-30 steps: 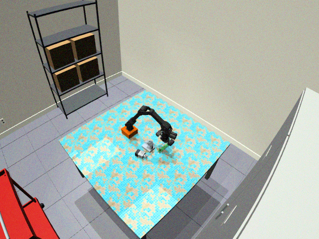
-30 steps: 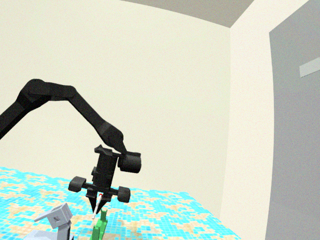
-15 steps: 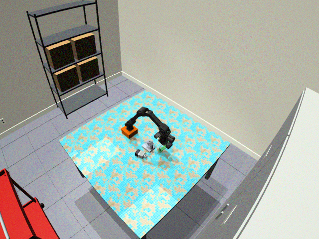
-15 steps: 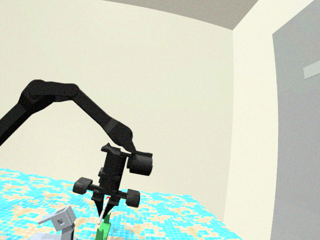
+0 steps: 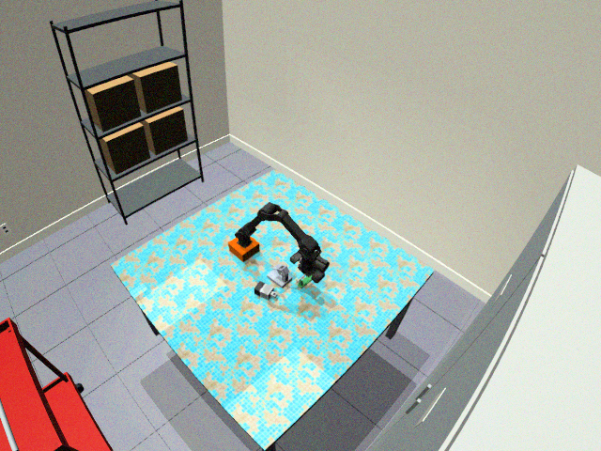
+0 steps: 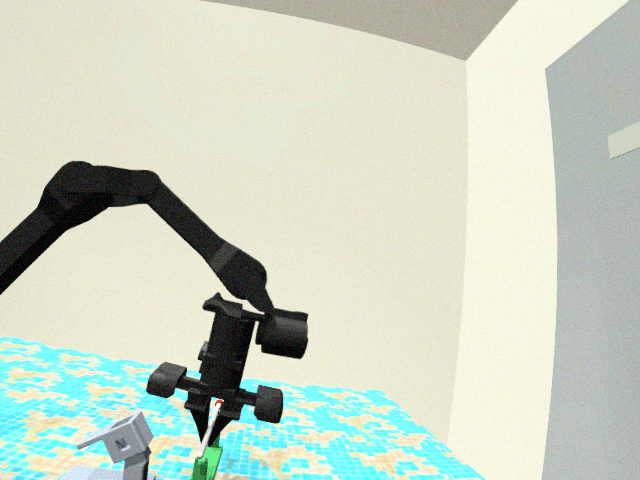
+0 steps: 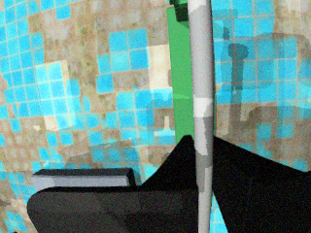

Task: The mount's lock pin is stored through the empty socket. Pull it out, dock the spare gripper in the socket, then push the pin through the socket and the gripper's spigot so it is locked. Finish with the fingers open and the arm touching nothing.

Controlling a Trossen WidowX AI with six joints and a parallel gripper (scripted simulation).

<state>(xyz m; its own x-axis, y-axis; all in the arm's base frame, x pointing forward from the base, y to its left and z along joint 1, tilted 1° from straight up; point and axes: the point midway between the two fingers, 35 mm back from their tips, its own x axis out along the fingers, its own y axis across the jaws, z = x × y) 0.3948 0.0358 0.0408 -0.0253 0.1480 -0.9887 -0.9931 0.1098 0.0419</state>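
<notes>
My gripper (image 5: 304, 275) (image 6: 209, 442) (image 7: 196, 142) is shut on the lock pin (image 6: 208, 432) (image 7: 201, 58), a thin pale rod with a red end. The pin slants between the fingers, red end up near the palm, lower end beside the top of a green holder (image 5: 304, 281) (image 6: 210, 459) (image 7: 180, 73); whether they touch is unclear. The grey mount (image 5: 282, 272) (image 6: 135, 439) stands beside the holder, its tilted socket without the pin. The spare gripper (image 5: 264, 289), dark and pale grey, lies on the table near the mount, undocked; it is out of the exterior view.
The arm's orange base (image 5: 243, 248) stands behind the mount on the patterned blue and tan table (image 5: 213, 334). A shelf rack (image 5: 160, 192) with boxes, a red cart (image 5: 63, 402) and a pale cabinet (image 5: 548, 310) stand off the table.
</notes>
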